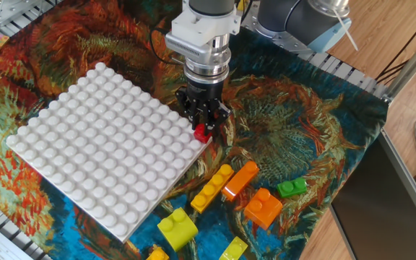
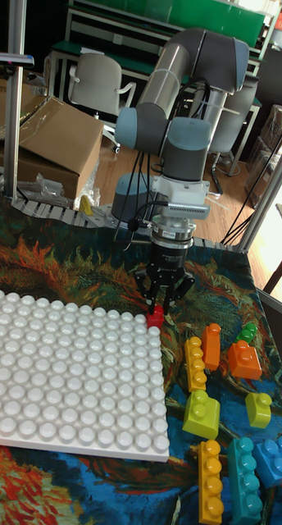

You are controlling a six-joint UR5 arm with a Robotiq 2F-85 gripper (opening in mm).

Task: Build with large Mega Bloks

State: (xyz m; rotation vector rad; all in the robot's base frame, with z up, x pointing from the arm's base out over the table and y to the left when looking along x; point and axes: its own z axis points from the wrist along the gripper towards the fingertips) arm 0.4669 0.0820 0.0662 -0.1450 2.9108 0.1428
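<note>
My gripper (image 1: pixel 203 124) points straight down at the right corner of the white baseplate (image 1: pixel 100 144), shut on a small red Mega Blok (image 1: pixel 203 133). In the tall fixed view the gripper (image 2: pixel 160 305) holds the red blok (image 2: pixel 156 317) right at the corner of the baseplate (image 2: pixel 75 385); whether it touches the plate I cannot tell. Loose bloks lie on the cloth in front: a yellow bar (image 1: pixel 211 188), an orange bar (image 1: pixel 240 179), an orange brick (image 1: pixel 263 207), a small green blok (image 1: pixel 292 188) and a lime brick (image 1: pixel 177 227).
More bloks lie near the front edge: a yellow bar (image 2: pixel 210 480), teal bricks (image 2: pixel 254 467) and a small lime piece (image 2: pixel 258 408). A patterned cloth (image 1: pixel 302 130) covers the table. A metal frame post (image 1: pixel 410 65) stands at the right.
</note>
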